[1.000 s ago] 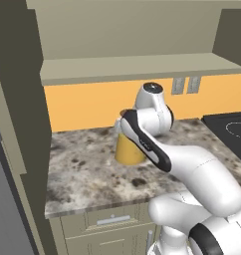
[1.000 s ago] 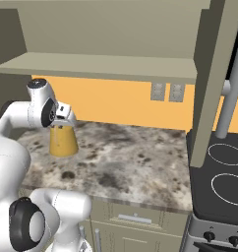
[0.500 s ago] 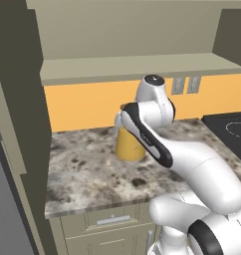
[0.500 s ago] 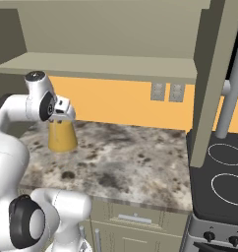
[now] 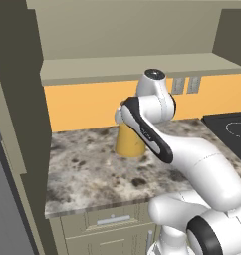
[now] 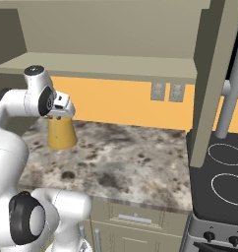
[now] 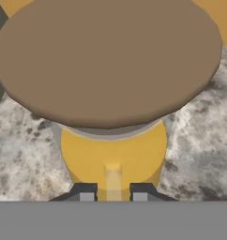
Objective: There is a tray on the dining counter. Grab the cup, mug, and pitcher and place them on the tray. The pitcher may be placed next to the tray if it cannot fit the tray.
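The pitcher [image 6: 61, 134], a clear cone of orange-yellow liquid, hangs a little above the short marble counter [image 6: 126, 162] over drawers. My gripper [image 6: 60, 110] comes down on it from above, at its top. In the hand view the round brown lid [image 7: 108, 56] sits large and close. Below it, my gripper [image 7: 113, 196] is shut on the pitcher [image 7: 113, 161], with a narrow part of it between the fingertips [image 7: 86, 195]. From the left base view my arm covers part of the pitcher [image 5: 128, 142]. The tray, the dining counter, the cup and the mug are out of view.
A black stovetop [image 6: 223, 173] adjoins the counter on the right. A shelf [image 5: 142, 67] runs low above the orange wall, with wall outlets [image 6: 165, 92] beneath it. A tall dark cabinet [image 5: 15, 129] bounds the counter's left end. A vertical panel [image 6: 209, 83] stands by the stove.
The hand has risen a little, taking the pitcher up with it. The grip has stayed the same.
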Robot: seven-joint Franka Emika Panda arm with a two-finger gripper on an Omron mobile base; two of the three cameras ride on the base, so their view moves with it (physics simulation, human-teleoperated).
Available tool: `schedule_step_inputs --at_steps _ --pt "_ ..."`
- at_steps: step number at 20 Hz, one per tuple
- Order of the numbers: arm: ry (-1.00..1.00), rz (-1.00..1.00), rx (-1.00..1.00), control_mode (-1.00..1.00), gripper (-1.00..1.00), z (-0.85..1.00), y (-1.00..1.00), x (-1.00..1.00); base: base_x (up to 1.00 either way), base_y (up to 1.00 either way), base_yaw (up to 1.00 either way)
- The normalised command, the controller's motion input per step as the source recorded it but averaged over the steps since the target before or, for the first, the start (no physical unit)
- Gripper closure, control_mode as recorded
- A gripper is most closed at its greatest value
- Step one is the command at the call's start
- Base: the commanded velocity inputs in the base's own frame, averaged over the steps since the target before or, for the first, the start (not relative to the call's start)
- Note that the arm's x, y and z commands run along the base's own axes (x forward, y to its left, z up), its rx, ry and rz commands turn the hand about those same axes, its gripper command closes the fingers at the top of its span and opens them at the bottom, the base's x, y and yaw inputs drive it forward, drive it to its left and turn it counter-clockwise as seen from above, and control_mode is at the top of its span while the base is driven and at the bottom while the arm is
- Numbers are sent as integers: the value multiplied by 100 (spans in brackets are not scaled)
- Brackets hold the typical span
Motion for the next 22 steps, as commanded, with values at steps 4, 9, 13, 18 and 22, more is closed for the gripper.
schedule_step_inputs --at_steps 4,9,13,18,22 --pt "0 0 0 100 100 0 0 0 -4 0 0" --pt "0 0 0 100 100 0 0 0 -63 -11 0" --pt "0 0 0 100 100 0 0 0 -100 -28 0" --pt "0 0 0 100 100 0 0 0 -99 -30 0" --pt "0 0 0 100 100 0 0 0 -81 -21 2"
